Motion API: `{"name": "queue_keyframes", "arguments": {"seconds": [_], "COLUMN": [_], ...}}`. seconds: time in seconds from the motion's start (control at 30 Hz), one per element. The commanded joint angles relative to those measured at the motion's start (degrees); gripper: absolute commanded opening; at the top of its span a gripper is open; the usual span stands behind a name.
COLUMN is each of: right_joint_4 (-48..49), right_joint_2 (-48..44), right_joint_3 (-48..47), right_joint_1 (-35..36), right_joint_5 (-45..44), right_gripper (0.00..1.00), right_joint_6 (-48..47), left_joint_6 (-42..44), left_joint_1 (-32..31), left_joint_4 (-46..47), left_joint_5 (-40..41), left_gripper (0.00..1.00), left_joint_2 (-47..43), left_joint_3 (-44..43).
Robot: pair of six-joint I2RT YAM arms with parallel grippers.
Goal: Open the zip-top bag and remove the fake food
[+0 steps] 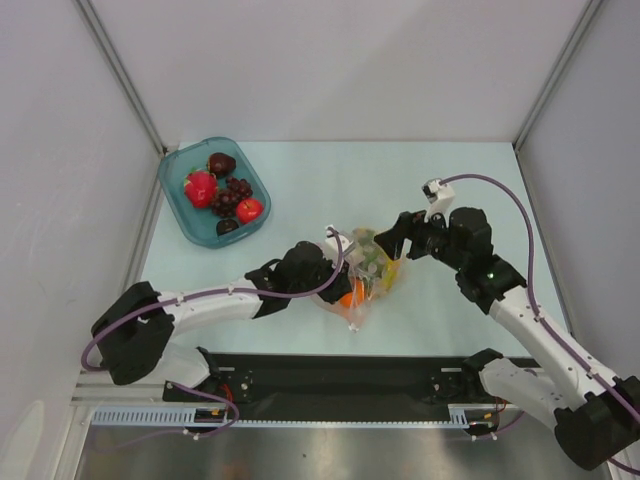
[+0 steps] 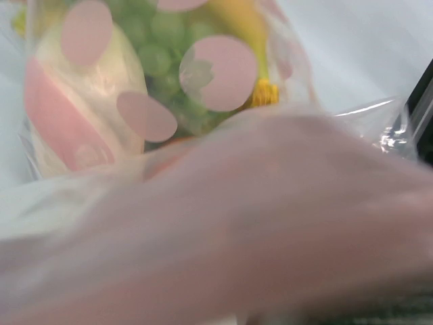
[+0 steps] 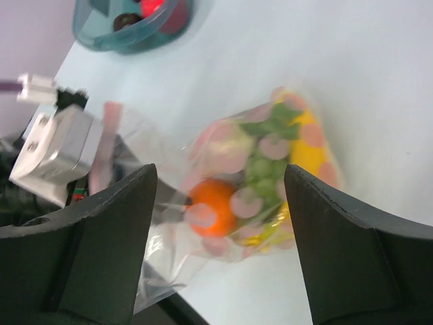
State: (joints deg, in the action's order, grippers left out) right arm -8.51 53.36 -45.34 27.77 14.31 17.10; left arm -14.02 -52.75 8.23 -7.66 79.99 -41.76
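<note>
At the middle of the counter (image 1: 450, 180), between the two arms, lies the zip-top bag (image 1: 368, 270). It is not yet emptied. The fake food shows through its clear, pink-spotted film: an orange (image 3: 213, 206), green grapes (image 3: 260, 169), a banana (image 3: 308, 142) and a white piece (image 3: 226, 145).

The bag's long axis seems to run from its filled end, on the right arm's side, toward its slack end on the left arm's side. There a pinkish zip strip (image 3: 111, 128) stands up just beside the left claw (image 1: 330, 272).

That claw is right against the bag. Its wrist view is filled with blurred plastic and its fingers are hidden, so whether it pinches the film or merely presses on it cannot be told.

The right claw (image 3: 218, 176) hangs above the bag's filled end. Its two fingers (image 3: 108, 230) are spread wide with nothing held, and the food sits framed in the gap between them.

The coming move likely turns on the mouth. The strip lies away from the right claw, across the bag and close to the left one. The right arm would therefore have to reach over the food to take the opposite lip, and thin, crinkly film could easily slip as it does.

A teal tray (image 1: 175, 170) holding other toy fruit sits well apart at the far left corner.
</note>
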Motion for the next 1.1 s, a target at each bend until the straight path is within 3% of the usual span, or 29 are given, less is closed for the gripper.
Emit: {"name": "queue_keyframes", "arguments": {"seconds": [0.0, 0.23, 0.27, 0.37, 0.6, 0.8, 0.9, 1.0, 1.07], "right_joint_4": [2.0, 5.4, 5.4, 6.0, 6.5, 7.3, 6.9, 5.9, 5.4], "right_joint_2": [2.5, 9.5, 10.3, 11.7, 13.3, 14.7, 14.8, 14.5, 14.2], "right_joint_3": [0.5, 4.6, 4.7, 6.1, 8.5, 10.1, 10.4, 10.1, 9.9], "right_joint_1": [-3.4, -5.2, -5.2, -5.4, -5.2, -5.2, -5.3, -5.5, -6.1], "right_joint_5": [1.7, 1.3, 1.1, 1.7, 2.7, 3.7, 3.6, 2.7, 2.7], "right_gripper": [0.81, 0.81, 0.78, 0.69, 0.50, 0.39, 0.24, 0.14, 0.10], "right_joint_6": [-0.9, -0.7, -0.3, 0.6, 1.6, 2.5, 2.4, 2.0, 1.8], "left_joint_6": [-1.7, -2.8, -3.2, -3.6, -2.9, -2.5, -2.2, -1.8, -1.5], "left_joint_1": [-0.1, -0.2, -0.2, -0.2, -0.9, -1.5, -2.0, -2.0, -1.9], "left_joint_4": [2.5, 4.7, 4.7, 4.9, 3.9, 3.3, 2.3, 0.7, 0.0], "left_joint_5": [0.5, 0.4, 0.5, 1.1, 3.7, 3.4, 3.6, 4.7, 4.9], "left_gripper": [0.29, 0.60, 0.71, 0.82, 1.00, 1.00, 0.93, 0.50, 0.38], "left_joint_2": [0.5, 1.6, 1.6, 2.3, 4.7, 9.3, 10.4, 10.3, 9.8], "left_joint_3": [1.7, 2.7, 2.9, 3.2, 1.8, -0.5, -1.2, -1.6, -1.4]}}
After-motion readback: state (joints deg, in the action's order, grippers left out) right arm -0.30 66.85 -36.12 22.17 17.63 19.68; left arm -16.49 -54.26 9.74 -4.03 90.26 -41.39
